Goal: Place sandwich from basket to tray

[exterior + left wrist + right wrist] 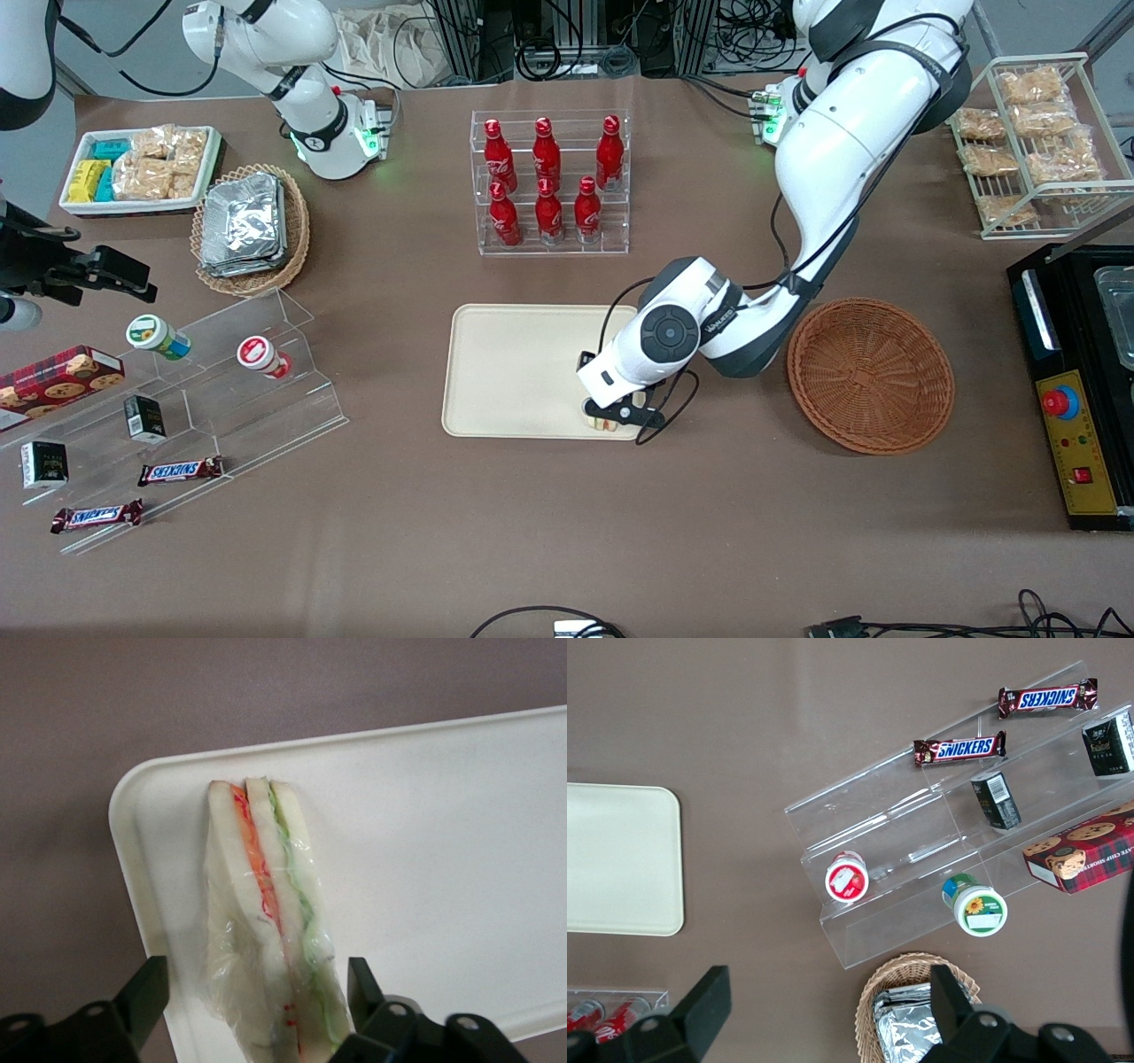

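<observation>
The sandwich [266, 904], a clear-wrapped wedge with orange-red and green filling, lies on the cream tray [443, 859] close to one rounded corner. My left gripper [252, 979] is open, with one finger on each side of the sandwich and a gap showing at one finger. In the front view the gripper [611, 415] hangs low over the tray's corner [514, 372] nearest the camera and the basket, and a bit of the sandwich [605, 424] shows under it. The reddish-brown basket [871, 375] stands empty beside the tray, toward the working arm's end.
A clear rack of red bottles [549, 182] stands farther from the camera than the tray. An acrylic step shelf [221, 372] with snacks and a tan basket of foil packets [251, 229] lie toward the parked arm's end. A black control box [1076, 381] sits past the basket.
</observation>
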`<move>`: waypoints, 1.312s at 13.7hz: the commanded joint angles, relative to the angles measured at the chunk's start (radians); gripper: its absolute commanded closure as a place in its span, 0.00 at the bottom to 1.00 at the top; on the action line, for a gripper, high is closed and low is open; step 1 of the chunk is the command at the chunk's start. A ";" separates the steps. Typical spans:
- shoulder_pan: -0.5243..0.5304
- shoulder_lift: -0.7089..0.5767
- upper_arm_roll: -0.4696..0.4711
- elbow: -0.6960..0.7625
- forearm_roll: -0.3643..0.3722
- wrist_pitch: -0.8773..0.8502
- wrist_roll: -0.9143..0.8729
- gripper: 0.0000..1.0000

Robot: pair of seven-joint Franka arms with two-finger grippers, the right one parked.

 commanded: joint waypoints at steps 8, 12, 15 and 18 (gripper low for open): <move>0.068 -0.230 0.001 -0.007 0.002 -0.291 -0.021 0.00; 0.217 -0.475 -0.014 -0.306 -0.004 -0.247 -0.009 0.00; 0.289 -0.589 -0.014 -0.429 -0.012 -0.221 -0.009 0.00; 0.385 -0.618 -0.011 -0.396 -0.012 -0.320 0.034 0.00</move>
